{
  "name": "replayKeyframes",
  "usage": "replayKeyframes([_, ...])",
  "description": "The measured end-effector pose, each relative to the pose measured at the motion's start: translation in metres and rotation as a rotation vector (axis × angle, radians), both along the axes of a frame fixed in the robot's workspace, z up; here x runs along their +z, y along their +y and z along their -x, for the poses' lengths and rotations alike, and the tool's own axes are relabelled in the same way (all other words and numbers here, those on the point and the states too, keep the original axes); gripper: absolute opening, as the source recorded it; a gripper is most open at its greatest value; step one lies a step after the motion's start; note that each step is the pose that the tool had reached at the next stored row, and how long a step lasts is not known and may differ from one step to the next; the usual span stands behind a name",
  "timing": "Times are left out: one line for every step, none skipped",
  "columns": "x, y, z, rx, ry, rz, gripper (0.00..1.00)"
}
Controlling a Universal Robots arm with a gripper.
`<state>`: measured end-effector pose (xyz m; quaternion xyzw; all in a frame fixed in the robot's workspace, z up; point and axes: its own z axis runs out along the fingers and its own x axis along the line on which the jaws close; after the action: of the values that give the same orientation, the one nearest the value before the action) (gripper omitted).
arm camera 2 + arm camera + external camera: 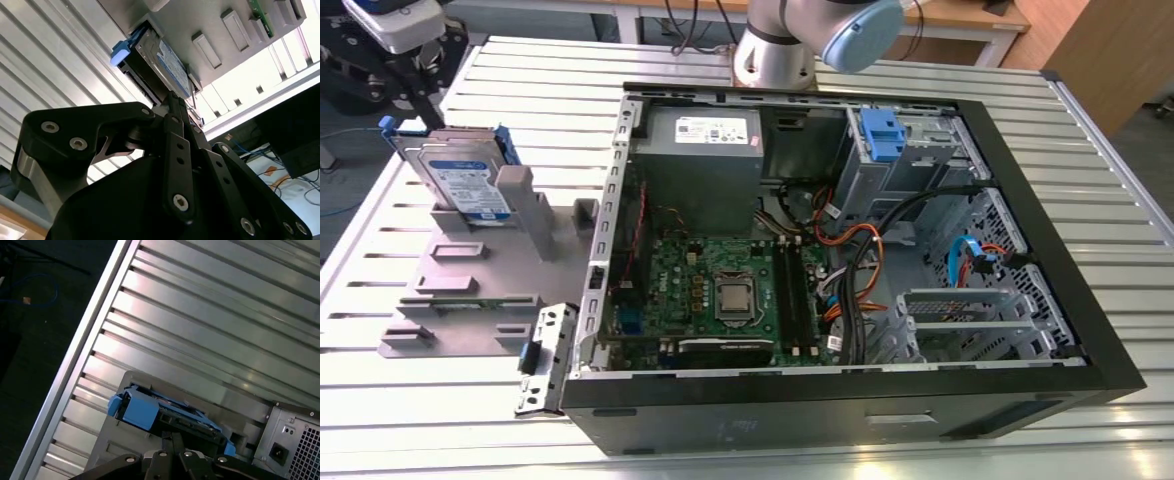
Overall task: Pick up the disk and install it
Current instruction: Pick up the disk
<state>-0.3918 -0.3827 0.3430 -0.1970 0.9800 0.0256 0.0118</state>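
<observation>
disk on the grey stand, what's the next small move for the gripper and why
Probably a small, slow descent onto the disk: it stands upright in the grey stand, and the gripper sits close over its upper edge, contact unclear.

The disk (464, 178) was a flat silver drive with a white-and-blue label, framed by blue plastic side rails. It stood on one edge, leaning back slightly with its label face outward, held among the posts of a grey stand (467, 290) near the bench's (547, 60) far corner on the exterior view's left. One blue rail end jutted past its upper corner in both wrist views.
</observation>
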Motion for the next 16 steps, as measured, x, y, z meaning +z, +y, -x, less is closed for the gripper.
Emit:
replayKeyframes([0.0000, 0.0000, 0.0000, 0.015, 0.0000, -0.0002, 0.11])
replayKeyframes([0.0000, 0.0000, 0.0000, 0.032, 0.0000, -0.0003, 0.11])
replayKeyframes([0.0000, 0.0000, 0.0000, 0.045, -0.0001, -0.0004, 0.11])
replayKeyframes([0.0001, 0.0000, 0.0000, 0.051, 0.0000, -0.0025, 0.11])
replayKeyframes([0.0001, 0.0000, 0.0000, 0.051, 0.0000, -0.0030, 0.11])
replayKeyframes([0.0000, 0.0000, 0.0000, 0.051, -0.0001, -0.0036, 0.11])
replayKeyframes([0.0000, 0.0000, 0.0000, 0.051, -0.0001, -0.0042, 0.11])
replayKeyframes([0.0000, 0.0000, 0.0000, 0.051, -0.0001, -0.0047, 0.11])
replayKeyframes([0.0000, 0.0000, 0.0000, 0.051, -0.0001, -0.0052, 0.11])
replayKeyframes([0.0000, 0.0000, 0.0000, 0.051, -0.0001, -0.0058, 0.11])
replayKeyframes([0.0000, 0.0000, 0.0000, 0.051, -0.0002, -0.0064, 0.11])
replayKeyframes([0.0000, 0.0000, 0.0000, 0.051, -0.0002, -0.0069, 0.11])
replayKeyframes([0.0000, 0.0000, 0.0000, 0.051, -0.0001, -0.0074, 0.11])
replayKeyframes([0.0000, 0.0000, 0.0000, 0.051, -0.0002, -0.0080, 0.11])
replayKeyframes([0.0000, 0.0000, 0.0000, 0.051, -0.0002, -0.0086, 0.11])
replayKeyframes([0.0000, 0.0000, 0.0000, 0.051, -0.0002, -0.0091, 0.11])
